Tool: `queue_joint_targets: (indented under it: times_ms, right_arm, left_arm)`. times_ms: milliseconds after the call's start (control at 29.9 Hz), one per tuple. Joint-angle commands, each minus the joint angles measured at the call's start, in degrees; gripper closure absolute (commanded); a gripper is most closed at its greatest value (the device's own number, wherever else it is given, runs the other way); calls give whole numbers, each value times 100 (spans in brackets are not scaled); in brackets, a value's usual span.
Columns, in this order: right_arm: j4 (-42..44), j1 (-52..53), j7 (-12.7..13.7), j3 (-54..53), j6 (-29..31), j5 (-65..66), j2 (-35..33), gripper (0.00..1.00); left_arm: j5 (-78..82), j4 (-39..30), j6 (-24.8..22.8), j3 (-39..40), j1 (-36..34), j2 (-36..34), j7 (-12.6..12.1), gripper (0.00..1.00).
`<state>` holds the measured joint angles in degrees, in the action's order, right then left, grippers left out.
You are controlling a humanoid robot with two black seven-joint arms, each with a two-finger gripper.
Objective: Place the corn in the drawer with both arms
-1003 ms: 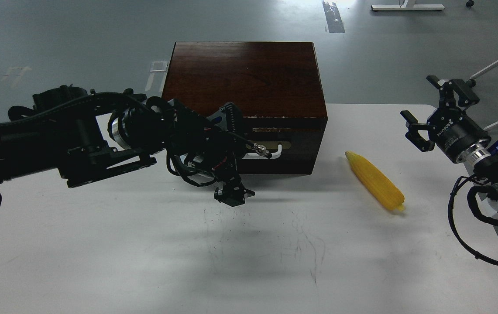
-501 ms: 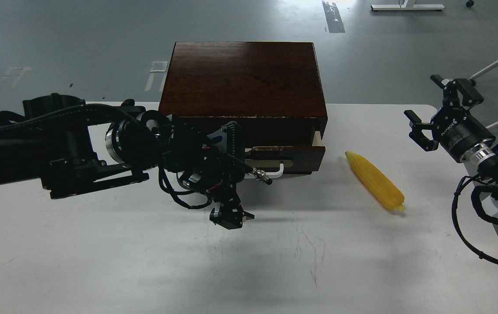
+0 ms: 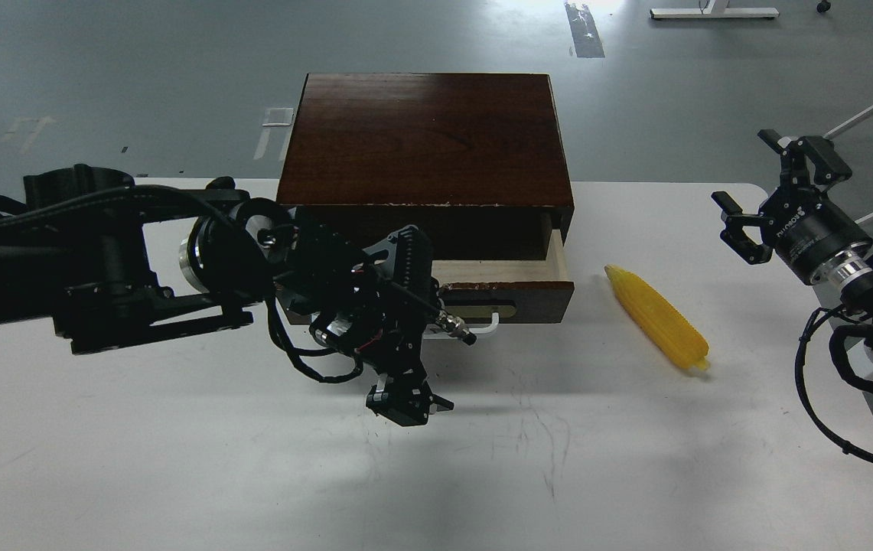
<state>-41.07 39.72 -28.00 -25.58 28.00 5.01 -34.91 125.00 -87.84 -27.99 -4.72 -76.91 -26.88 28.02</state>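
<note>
The drawer [image 3: 532, 294] of the dark wooden box [image 3: 428, 138] stands partly pulled out, and a strip of its pale wood inside shows. My left gripper [image 3: 436, 315] is at the left end of the white handle [image 3: 486, 326] and covers it; its dark fingers are open. The yellow corn [image 3: 658, 318] lies on the white table [image 3: 176, 459] to the right of the drawer, its tapered end pointing to the far left. My right gripper [image 3: 776, 187] is open and empty, raised above the table's right edge, to the right of the corn.
The black left arm [image 3: 99, 260] lies across the table in front of the box's left half. Loose cables [image 3: 826, 398] hang from the right arm at the table's right edge. Grey floor lies beyond the table.
The drawer has slid out toward me, from shut to partly open, and my left gripper has moved back with its handle. The right gripper has drifted slightly right. The corn has not moved.
</note>
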Motion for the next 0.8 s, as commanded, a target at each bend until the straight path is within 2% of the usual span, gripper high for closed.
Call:
queue_joint_targets:
  times_ms: [0,301,434,602,735,769]
  right_arm:
    - [2,0,0,0,0,0,-7,0]
    - [2,9,0,-9,0,0,-7,0]
    - [2,9,0,-61,0,0,-33,0]
    - [-6,0,0,-70,0,0,-86,0]
    - [-33,0,0,-70,0,0,-77,0]
    - [-59,0,0,-70,0,0,-77,0]
  left_arm:
    - [0,-5,-1,15,-70,-28,-2,1]
    - [-132,-251,-1,217,-667,-133,-2,1]
    - [-1169,-313,-1,639,-694,-336,-2,1]
    - [-2452,-24,-1,1324,-580,-625,-2,1]
    - [-4200,354,-1,1623,-106,-845,-2,1]
    - [-4899,459,187,1685,51,-907,-2,1]
